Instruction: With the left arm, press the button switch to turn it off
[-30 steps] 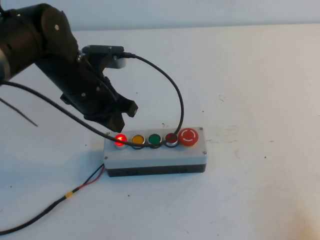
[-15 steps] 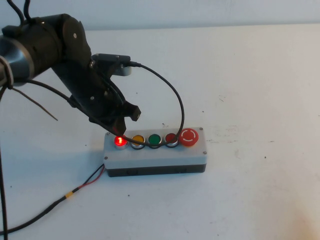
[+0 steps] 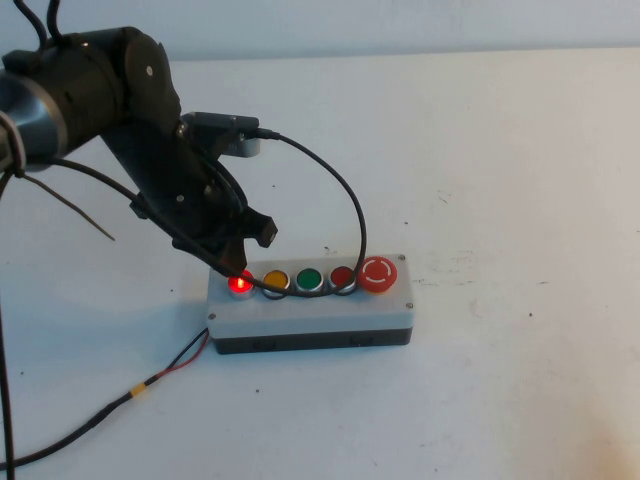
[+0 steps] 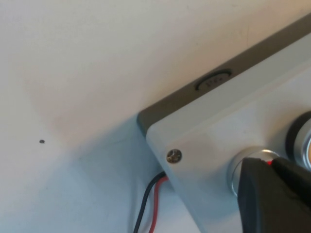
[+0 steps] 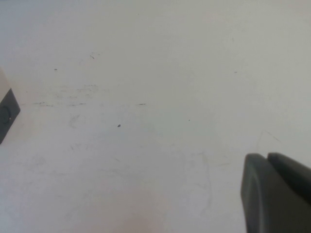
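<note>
The grey box (image 3: 310,315) lies mid-table with a row of buttons. The button switch (image 3: 240,284), small, round and lit bright red, is the leftmost one. My left gripper (image 3: 238,266) is shut, its tip resting on the far edge of that button. In the left wrist view the shut fingers (image 4: 262,194) cover most of the button's silver ring (image 4: 236,167), with a sliver of red showing at the tip. My right gripper (image 5: 268,158) is shut, hovering over bare table, out of the high view.
Along the row stand a yellow button (image 3: 275,279), a green button (image 3: 309,279), a darker red button (image 3: 342,276) and a large red mushroom button (image 3: 378,272). A black cable (image 3: 345,205) loops from my left arm over the buttons. Red and black wires (image 3: 170,365) leave the box's left end.
My left gripper has come down and a little right onto the leftmost button. Over the last half second it barely moved. The button stays lit.
</note>
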{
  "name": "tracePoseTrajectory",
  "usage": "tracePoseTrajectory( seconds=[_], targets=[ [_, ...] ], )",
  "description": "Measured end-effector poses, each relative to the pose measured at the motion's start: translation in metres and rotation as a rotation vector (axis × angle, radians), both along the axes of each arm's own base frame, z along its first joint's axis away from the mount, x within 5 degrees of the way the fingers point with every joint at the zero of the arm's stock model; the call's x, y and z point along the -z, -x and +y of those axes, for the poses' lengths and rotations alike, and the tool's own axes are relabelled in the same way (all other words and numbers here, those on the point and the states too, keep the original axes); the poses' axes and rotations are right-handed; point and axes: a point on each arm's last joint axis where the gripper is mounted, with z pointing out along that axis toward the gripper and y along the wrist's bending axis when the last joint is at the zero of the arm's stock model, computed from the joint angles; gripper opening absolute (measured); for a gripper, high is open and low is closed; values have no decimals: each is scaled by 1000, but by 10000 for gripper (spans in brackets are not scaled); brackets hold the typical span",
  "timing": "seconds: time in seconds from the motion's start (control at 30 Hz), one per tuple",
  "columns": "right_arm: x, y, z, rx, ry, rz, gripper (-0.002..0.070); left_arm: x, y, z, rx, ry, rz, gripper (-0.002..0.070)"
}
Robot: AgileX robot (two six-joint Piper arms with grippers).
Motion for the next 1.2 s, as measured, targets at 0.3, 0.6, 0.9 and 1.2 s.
tracePoseTrajectory(
  seconds=[0.3, 0.6, 0.9, 1.2],
  targets=[
    [0, 0, 0, 0, 0, 0, -16, 0, 0, 0, 0, -3, 3, -3],
    [0, 0, 0, 0, 0, 0, -16, 5, -2, -1, 3, -11, 27, -3],
    [0, 0, 0, 0, 0, 0, -16, -15, -1, 0, 14, 25, -100, -3],
    [0, 0, 0, 0, 0, 0, -16, -87, 65, 30, -27, 165, -570, -3]
  ],
)
